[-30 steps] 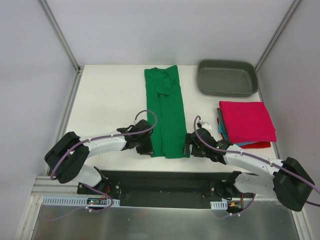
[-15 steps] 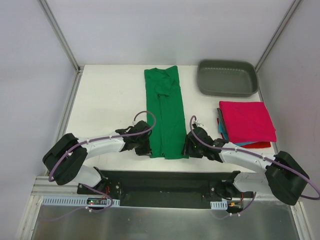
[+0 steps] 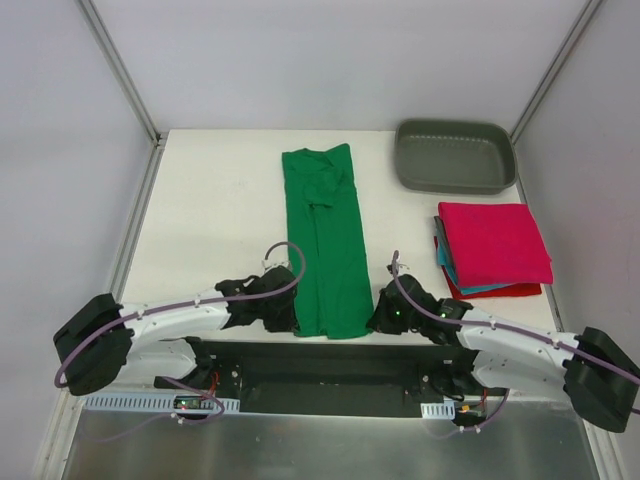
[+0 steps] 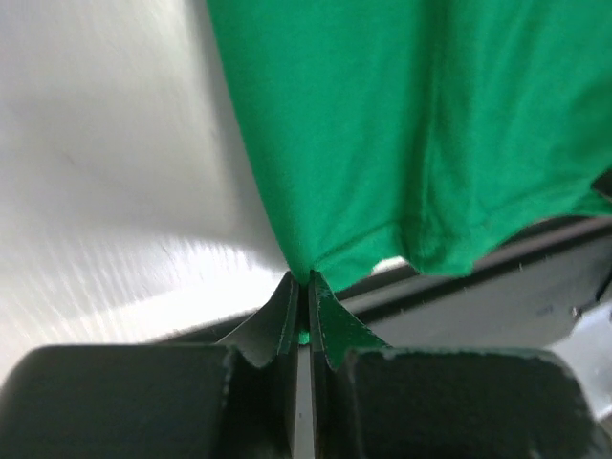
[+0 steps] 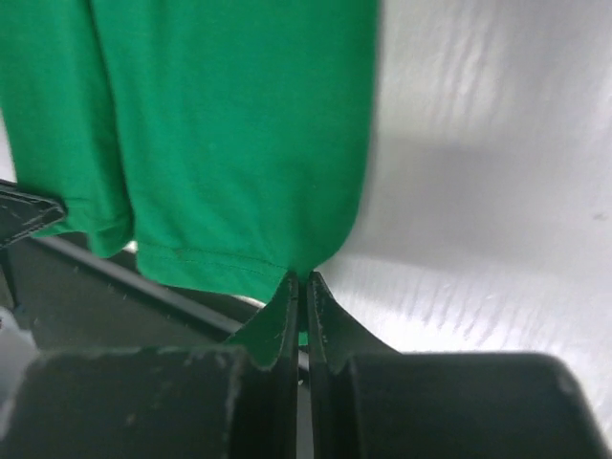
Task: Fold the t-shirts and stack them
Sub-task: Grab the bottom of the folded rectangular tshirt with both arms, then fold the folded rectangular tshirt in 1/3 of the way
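A bright green t-shirt (image 3: 327, 245) lies as a long narrow strip down the middle of the white table, its hem at the near edge. My left gripper (image 3: 290, 322) is shut on the hem's left corner (image 4: 304, 271). At the opposite corner (image 5: 304, 268) my right gripper (image 3: 375, 321) is shut on the hem as well. A stack of folded t-shirts sits at the right, crimson-pink (image 3: 494, 242) on top, with teal (image 3: 444, 262) and red (image 3: 515, 291) edges showing under it.
A grey plastic tray (image 3: 454, 156) stands at the back right corner. The black base rail (image 3: 320, 365) runs along the table's near edge just on the near side of both grippers. Metal frame posts rise at the back corners.
Both grippers have closed on the green shirt's hem corners and drawn back toward the near edge. The shirt has slid nearer and shifted slightly left.
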{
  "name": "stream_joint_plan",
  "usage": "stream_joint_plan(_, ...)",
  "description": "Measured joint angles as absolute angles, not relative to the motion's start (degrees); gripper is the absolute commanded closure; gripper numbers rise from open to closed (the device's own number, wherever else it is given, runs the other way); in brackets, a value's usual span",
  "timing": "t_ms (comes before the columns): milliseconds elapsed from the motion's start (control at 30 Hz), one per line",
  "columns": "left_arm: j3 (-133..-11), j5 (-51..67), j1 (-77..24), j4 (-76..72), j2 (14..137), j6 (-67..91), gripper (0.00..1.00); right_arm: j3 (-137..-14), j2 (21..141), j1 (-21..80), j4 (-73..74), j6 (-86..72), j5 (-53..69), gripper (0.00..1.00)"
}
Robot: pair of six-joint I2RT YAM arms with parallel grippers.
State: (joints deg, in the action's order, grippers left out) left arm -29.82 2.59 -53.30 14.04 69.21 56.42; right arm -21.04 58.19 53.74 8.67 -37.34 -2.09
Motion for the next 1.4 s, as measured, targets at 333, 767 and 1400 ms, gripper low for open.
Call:
stream_joint_plan(333, -28.93, -4.08, -61.06, 18.81, 55.66, 63.83, 1.0, -21.41, 49.76, 62.74, 11.2, -39.81, -3.88, 0.99)
stream_joint_plan(767, -37.56, -18.61, -55.2, 22.31, 57.32, 61.63, 1.0, -37.12, 55.27, 57.08, 16.29, -28.6, -13.17, 0.97)
stream_joint_plan(1400, -58.3, -19.73, -37.45, 20.58, 80.55, 45.34, 1.0, -58.22, 82.81, 38.83, 12.84, -13.04, -7.81, 0.97)
